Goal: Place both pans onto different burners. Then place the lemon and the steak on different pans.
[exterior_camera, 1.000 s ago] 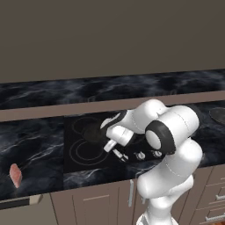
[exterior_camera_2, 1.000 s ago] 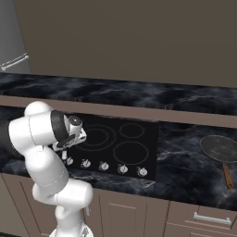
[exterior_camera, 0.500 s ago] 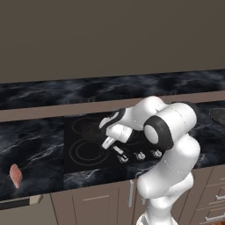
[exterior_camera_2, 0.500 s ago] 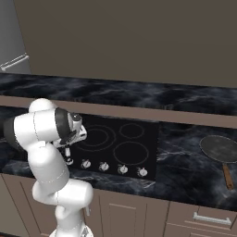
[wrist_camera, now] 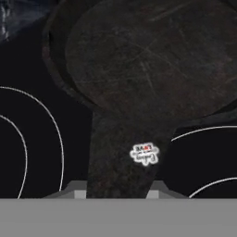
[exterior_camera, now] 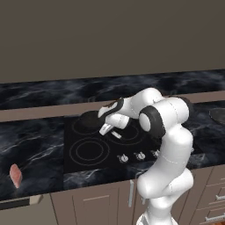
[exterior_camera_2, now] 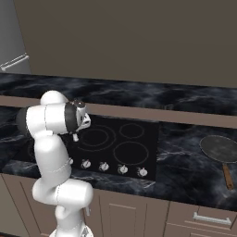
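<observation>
Gripper [wrist_camera: 118, 192] fingers were seen on either side of the black pan's handle [wrist_camera: 122, 159] in the hand view, drawn in close against it, so the handle was pinched between them. From there the handle ran straight up to the round black pan [wrist_camera: 148, 55], whose bowl lay just beyond the fingertips. From the left base view, the gripper [exterior_camera: 107, 129] was held low over the cooktop [exterior_camera: 83, 169], and the black pan [exterior_camera: 90, 118] was seen at the back left burner, just beside the hand. Ring outlines of burners [wrist_camera: 28, 139] were visible on both sides of the handle. The grey pan [exterior_camera_2: 221, 149] with its brown handle lay on the counter [exterior_camera_2: 185, 162] to the right of the cooktop, well apart from the gripper. The steak [exterior_camera: 16, 176] was lying on the counter far to the left, near the front edge, also well apart from the hand.
</observation>
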Available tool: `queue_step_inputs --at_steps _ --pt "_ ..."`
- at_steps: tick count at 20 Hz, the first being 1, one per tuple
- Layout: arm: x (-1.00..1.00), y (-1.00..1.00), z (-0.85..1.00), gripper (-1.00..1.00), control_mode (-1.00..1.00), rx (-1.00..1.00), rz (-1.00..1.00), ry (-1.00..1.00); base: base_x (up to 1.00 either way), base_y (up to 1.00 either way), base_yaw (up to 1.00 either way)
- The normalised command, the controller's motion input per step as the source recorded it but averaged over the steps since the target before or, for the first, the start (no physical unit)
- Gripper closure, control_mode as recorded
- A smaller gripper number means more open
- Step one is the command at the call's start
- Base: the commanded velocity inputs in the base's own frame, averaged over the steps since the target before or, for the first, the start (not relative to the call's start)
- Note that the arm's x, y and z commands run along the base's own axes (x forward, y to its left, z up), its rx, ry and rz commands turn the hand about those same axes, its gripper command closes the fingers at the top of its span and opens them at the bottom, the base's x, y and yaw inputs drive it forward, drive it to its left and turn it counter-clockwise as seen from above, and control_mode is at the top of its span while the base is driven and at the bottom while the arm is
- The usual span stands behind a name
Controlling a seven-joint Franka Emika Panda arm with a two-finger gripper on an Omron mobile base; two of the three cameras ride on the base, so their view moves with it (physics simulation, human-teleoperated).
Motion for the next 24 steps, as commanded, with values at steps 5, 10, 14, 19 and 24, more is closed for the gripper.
queue_step_inputs --at_steps 5,10,14,19,24 --pt "0.55 0.03 0.00 1.00 -1.00 0.00 0.00 0.01 0.00 0.00 0.00" --pt "0.10 0.22 0.00 1.00 -1.00 0.00 0.02 0.00 0.00 0.00 0.00" --pt "-0.07 0.24 0.00 1.00 -1.00 0.00 0.03 0.00 0.00 0.00 0.00" --pt "-0.24 0.03 0.00 1.00 -1.00 0.00 0.01 0.00 0.00 0.00 0.00" --pt "-0.47 0.00 0.00 1.00 -1.00 0.00 0.00 0.00 0.00 0.00 0.00"
